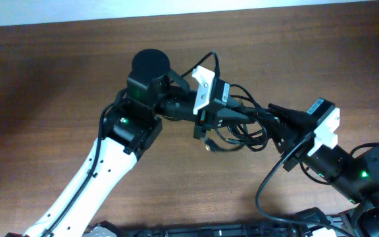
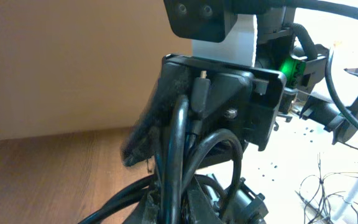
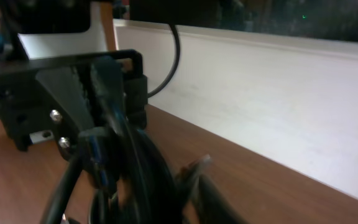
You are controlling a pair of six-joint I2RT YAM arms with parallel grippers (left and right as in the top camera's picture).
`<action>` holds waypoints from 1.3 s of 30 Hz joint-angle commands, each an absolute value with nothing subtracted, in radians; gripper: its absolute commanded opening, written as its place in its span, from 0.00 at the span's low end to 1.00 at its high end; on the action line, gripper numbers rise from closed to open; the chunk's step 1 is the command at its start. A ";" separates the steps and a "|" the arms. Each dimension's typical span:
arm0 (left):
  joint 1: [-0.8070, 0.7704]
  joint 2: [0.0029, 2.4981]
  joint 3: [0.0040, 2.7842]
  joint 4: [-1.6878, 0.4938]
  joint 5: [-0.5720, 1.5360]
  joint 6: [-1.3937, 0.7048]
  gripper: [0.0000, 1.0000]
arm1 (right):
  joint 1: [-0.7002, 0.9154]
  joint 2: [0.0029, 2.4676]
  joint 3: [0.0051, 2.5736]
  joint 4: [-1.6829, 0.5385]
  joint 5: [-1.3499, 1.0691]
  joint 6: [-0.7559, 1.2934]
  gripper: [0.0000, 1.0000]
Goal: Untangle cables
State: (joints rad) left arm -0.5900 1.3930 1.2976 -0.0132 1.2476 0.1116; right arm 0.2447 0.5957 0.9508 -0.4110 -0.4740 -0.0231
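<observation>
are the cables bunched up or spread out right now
Bunched up. From overhead the cables form one clump of overlapping loops, and the left wrist view shows several of them packed tightly together.

The cables [image 1: 242, 135] are hanging bunched over the middle of the table [image 1: 58, 79], running between the left gripper [image 1: 247, 117] on their left and the right gripper [image 1: 275, 113] on their right, loose loops hanging in the air just beneath both
</observation>
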 commanded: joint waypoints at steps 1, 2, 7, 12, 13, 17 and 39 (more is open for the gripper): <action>-0.613 1.368 1.310 -0.002 1.295 0.125 0.00 | 0.242 0.591 0.948 -0.407 -0.460 -0.019 0.04; -0.613 1.369 1.310 -0.009 1.294 0.125 0.00 | 0.242 0.591 0.948 -0.407 -0.459 -0.019 0.04; -0.612 1.369 1.310 -0.018 1.293 0.125 0.00 | 0.242 0.591 0.948 -0.422 -0.334 -0.019 0.04; -0.613 1.369 1.310 -0.083 1.294 0.125 0.00 | 0.242 0.591 0.948 -0.394 -0.250 -0.095 0.04; -0.613 1.369 1.310 -0.095 1.294 0.125 0.00 | 0.242 0.591 0.948 -0.383 -0.250 -0.125 0.04; -0.625 1.369 1.310 -0.128 1.294 0.125 0.00 | 0.242 0.591 0.948 -0.348 -0.249 -0.223 0.04; -0.643 1.369 1.310 -0.219 1.275 0.126 0.00 | 0.242 0.591 0.948 -0.331 -0.122 -0.469 0.04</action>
